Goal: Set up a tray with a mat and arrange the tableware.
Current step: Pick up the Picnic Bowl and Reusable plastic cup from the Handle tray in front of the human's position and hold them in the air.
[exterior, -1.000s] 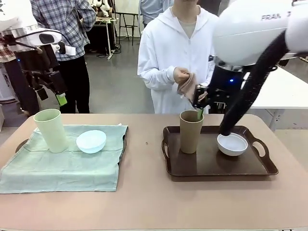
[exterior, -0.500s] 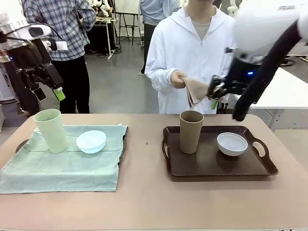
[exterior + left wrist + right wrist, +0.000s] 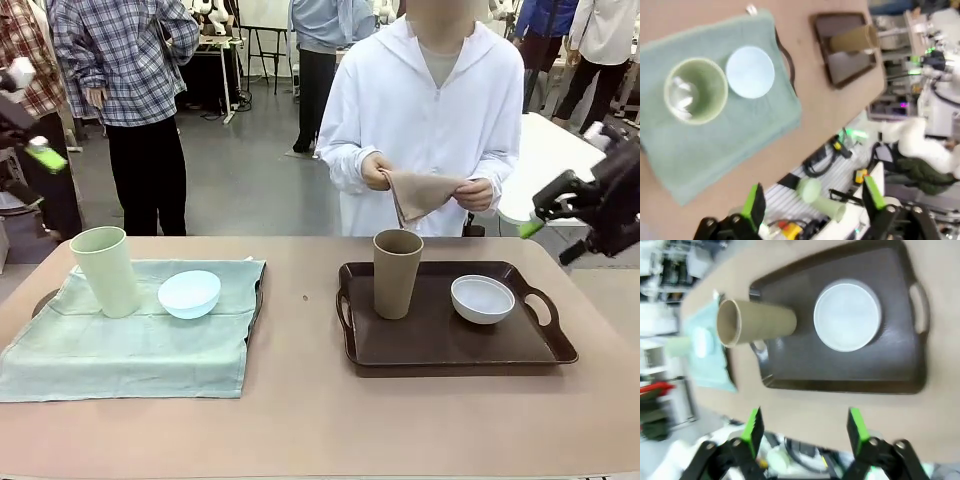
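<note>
My left jaws are spread wide with nothing between the green pads (image 3: 756, 205), high above the desk's (image 3: 300, 420) left end. My right jaws are spread as well, empty between their pads (image 3: 754, 427), up off the desk's right end.

Nearest me on the left, the green mat (image 3: 130, 350) lies flat with its front edge hanging onto the desk. It covers a dark tray (image 3: 258, 300), and only the tray's rim and a handle peek out at the sides.

Toward the back of the mat, the pale green tumbler (image 3: 105, 270) stands upright at the left. The light blue bowl (image 3: 189, 293) sits just beside it, mouth up.

On the right is the brown tray (image 3: 450, 362), bare with no mat on it. The brown tumbler (image 3: 397, 272) stands upright at its left side. The white bowl (image 3: 482, 298) sits apart from it, nearer the right handle, also mouth up.

At the far side of the desk, behind that tray, a person (image 3: 430, 110) in a white hooded top stands facing me. Both hands are raised at chest height, and a beige cloth (image 3: 415, 195) held between them hangs in folds above the brown tumbler, not touching it.
</note>
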Robot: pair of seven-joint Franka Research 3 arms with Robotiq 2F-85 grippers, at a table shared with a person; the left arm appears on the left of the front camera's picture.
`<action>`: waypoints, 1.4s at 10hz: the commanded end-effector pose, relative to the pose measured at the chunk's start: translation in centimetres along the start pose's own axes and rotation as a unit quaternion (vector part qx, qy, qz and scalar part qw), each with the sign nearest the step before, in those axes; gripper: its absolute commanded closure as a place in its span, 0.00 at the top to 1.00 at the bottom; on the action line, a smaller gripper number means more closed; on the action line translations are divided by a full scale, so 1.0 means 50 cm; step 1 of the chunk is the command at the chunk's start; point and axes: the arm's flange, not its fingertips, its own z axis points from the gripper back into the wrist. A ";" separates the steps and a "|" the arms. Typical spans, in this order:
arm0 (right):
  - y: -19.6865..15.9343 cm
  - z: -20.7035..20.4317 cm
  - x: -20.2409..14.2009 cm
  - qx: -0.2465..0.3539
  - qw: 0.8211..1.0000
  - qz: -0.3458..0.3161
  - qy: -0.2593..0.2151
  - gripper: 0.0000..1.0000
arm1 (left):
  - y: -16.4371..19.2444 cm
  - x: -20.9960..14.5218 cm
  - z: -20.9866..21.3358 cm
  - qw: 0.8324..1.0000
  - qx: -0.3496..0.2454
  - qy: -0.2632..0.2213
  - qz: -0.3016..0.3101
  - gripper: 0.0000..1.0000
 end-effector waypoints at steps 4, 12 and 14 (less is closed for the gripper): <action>-0.034 -0.010 -0.017 0.028 1.000 -0.010 -0.001 0.86 | 0.051 -0.029 0.010 0.999 -0.030 0.017 0.013 1.00; -0.268 0.123 -0.033 0.261 0.961 -0.012 0.086 0.86 | 0.265 -0.089 0.025 0.975 -0.221 -0.009 0.011 1.00; -0.302 0.122 -0.044 0.283 0.955 -0.031 0.084 0.86 | 0.294 -0.121 0.024 0.969 -0.245 -0.017 0.007 1.00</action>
